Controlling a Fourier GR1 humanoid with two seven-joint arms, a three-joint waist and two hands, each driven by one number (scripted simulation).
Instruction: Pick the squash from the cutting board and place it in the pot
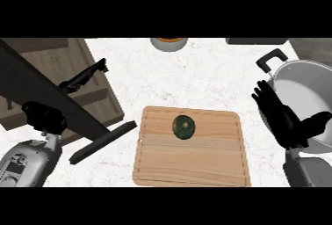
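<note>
A dark green squash (pixel 185 127) lies on the upper middle of the wooden cutting board (pixel 193 165). The steel pot (pixel 304 88) stands at the right edge, with a black handle on its upper left rim. My right hand (pixel 285 121) is open, fingers straight and pointing up. It shows between the board and the pot, overlapping the pot's left rim, and is apart from the squash. My left hand (pixel 44 117) is at the far left with its fingers curled and nothing seen in it.
A wooden rack or drawer unit (pixel 62 66) with dark bars and a black handle (pixel 103 141) fills the left side. A small bowl (pixel 169 43) sits at the back edge. White counter (pixel 194 79) lies between the board and the bowl.
</note>
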